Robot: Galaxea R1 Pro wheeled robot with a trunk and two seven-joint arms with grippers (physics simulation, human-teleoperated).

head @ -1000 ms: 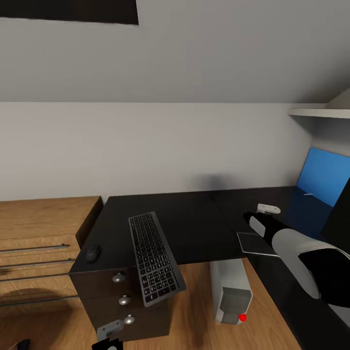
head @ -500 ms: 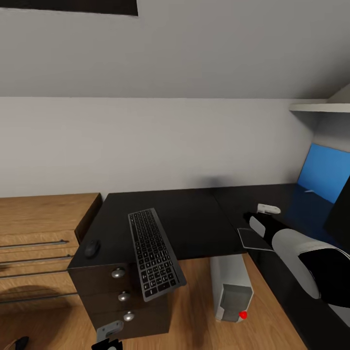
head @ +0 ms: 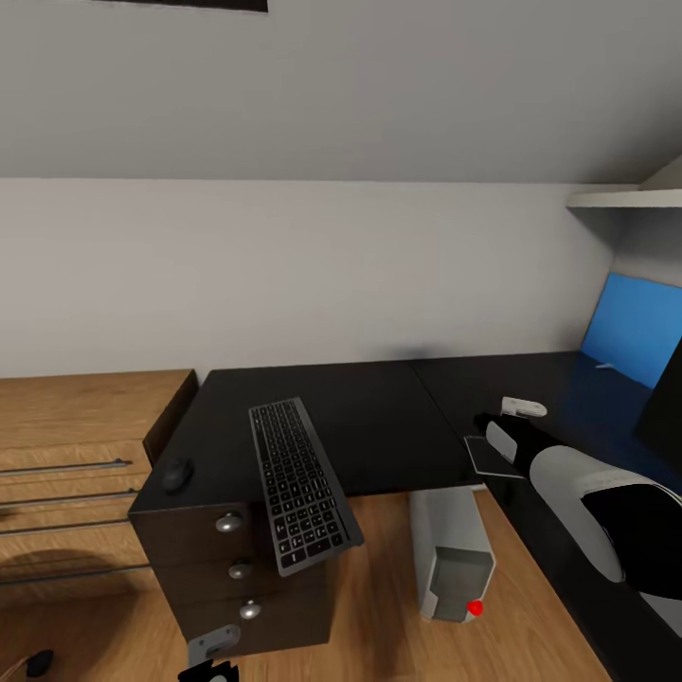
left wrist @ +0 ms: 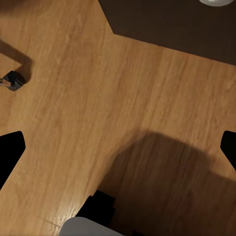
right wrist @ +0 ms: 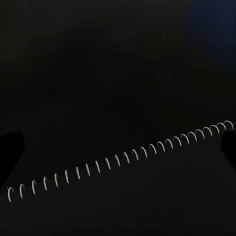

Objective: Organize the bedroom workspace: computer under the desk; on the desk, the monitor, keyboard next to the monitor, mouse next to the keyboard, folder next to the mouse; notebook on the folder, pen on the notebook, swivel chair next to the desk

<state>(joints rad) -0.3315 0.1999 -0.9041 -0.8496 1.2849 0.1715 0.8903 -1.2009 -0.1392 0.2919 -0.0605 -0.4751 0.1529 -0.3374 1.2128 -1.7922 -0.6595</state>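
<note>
At the 9 o'clock edge of the head view stands a low light-wood drawer unit [head: 66, 445] with thin metal rails. Just to its right, the small rounded black mouse [head: 177, 473] lies on the long glossy black desk [head: 379, 417], near the desk's left end above three round silver knobs [head: 228, 521]. The slim black keyboard [head: 300, 483] lies lengthwise at about 7 o'clock from picture centre, its near end jutting past the desk's front edge over the dark drawers. Under the desk, toward 5 o'clock, the small grey tower computer [head: 452, 559] stands on the light wooden floor [head: 379, 606], a red light at its lower corner.

At 4 o'clock the right gripper [head: 502, 426] hovers over a thin dark notebook [head: 490, 456] lying flat on the desk; the right wrist view shows its white spiral binding [right wrist: 123, 160] between widely parted fingertips [right wrist: 10, 147]. A blue wall panel [head: 630, 327] fills 3 o'clock.

In the left wrist view, the left gripper [left wrist: 118, 147] faces the wooden floor, its fingers [left wrist: 10, 152] spread wide, holding nothing.
</note>
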